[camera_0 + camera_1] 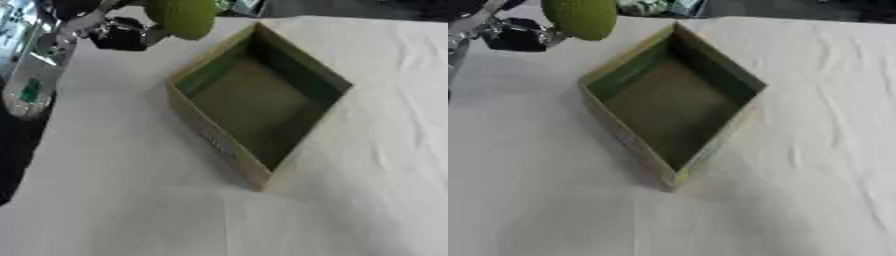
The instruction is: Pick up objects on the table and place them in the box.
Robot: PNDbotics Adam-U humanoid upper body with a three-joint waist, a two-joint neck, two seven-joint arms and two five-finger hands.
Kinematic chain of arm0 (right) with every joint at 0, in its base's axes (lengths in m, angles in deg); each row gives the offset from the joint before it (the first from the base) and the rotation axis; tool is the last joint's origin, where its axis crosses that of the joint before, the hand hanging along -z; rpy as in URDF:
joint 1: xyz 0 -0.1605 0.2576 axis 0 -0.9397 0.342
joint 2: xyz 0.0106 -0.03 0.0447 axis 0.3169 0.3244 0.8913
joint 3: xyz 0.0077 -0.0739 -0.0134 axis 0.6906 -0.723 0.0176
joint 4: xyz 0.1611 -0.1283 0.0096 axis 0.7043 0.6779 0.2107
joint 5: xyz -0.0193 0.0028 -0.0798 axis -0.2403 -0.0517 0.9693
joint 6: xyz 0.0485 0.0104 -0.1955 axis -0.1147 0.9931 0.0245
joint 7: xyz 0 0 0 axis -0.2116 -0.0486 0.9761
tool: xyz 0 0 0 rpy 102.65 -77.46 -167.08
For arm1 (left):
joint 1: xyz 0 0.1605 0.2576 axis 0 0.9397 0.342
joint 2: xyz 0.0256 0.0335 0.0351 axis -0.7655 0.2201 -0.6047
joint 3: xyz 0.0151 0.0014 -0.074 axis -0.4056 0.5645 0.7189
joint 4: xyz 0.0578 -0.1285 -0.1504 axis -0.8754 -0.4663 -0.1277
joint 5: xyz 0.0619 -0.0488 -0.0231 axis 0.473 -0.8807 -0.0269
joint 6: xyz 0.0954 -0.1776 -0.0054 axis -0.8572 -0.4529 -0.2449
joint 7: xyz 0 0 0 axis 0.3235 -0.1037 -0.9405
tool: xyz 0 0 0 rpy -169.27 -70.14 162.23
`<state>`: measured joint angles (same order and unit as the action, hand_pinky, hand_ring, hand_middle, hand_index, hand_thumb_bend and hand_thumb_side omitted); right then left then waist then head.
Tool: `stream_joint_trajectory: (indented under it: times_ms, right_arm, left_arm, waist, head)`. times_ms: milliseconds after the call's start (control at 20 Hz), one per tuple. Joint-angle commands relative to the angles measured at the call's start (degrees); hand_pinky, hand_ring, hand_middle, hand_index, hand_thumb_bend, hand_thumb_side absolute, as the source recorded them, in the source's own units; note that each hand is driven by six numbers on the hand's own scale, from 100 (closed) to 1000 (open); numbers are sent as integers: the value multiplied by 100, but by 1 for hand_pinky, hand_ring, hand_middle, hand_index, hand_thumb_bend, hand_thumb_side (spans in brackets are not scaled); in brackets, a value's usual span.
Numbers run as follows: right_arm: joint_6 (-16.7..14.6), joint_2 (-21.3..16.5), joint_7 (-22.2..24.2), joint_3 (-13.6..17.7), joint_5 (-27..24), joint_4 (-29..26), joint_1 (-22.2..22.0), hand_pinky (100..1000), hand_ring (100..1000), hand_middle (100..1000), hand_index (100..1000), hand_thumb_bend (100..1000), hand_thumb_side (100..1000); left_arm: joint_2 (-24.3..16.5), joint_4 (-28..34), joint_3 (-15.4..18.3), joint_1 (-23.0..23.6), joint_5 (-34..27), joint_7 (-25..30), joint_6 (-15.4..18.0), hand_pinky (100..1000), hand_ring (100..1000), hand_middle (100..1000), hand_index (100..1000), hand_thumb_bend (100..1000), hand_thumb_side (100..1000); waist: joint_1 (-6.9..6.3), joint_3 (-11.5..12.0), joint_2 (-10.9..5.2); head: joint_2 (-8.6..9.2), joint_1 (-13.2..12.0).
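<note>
- White cloth covered the table [131, 210] nearest the camera; nothing lay on that near stretch.
- Cardboard box [219, 142] stood open at centre, corner-on to the viewer; its green-lined interior held nothing.
- Left hand [122, 34] entered at the upper left, with a green rounded object [182, 17] at it, raised just beyond the box's far-left wall; whether the fingers clamped it could not be told.
- Judgement: the carry should continue rightward until the object hangs over the box's middle, then lower before release to prevent bouncing out.
- Right hand was not visible.

Green bumpy fruit [181, 17] — raised beside open box [219, 142].
</note>
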<state>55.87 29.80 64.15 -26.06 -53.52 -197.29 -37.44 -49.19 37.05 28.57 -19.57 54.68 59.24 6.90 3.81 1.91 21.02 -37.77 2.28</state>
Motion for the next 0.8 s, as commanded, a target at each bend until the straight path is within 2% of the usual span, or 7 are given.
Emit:
stream_joint_trajectory:
  times_ms: [50, 400, 550, 800]
  right_arm:
    - [-3, -91, 51, 18, -36, -90, 104, 776, 616, 571, 768, 100, 100]
    - [98, 33, 120, -27, -41, -90, 229, 777, 617, 571, 769, 100, 100]
    - [165, 104, 137, -37, -26, -90, 302, 778, 618, 572, 770, 100, 100]
    - [365, 161, 156, -49, 58, -90, 355, 782, 618, 571, 771, 100, 113]
  left_arm:
    - [127, -221, 157, -155, 276, -306, 17, 280, 525, 502, 678, 265, 100]
    - [320, -675, 204, -215, 772, -851, 140, 284, 525, 502, 674, 267, 100]
    - [411, -855, 238, -251, 883, -1000, 138, 276, 523, 500, 672, 212, 100]
    - [562, -1086, 129, -239, 1005, -1059, 345, 278, 523, 500, 673, 248, 100]
  waist:
    - [10, -56, -145]
    - [31, -228, -156]
    - [47, -297, -165]
    - [60, -356, -144]
  head:
    - [-8, -133]
    - [-13, -319]
    - [-42, -394]
    - [-105, -428]
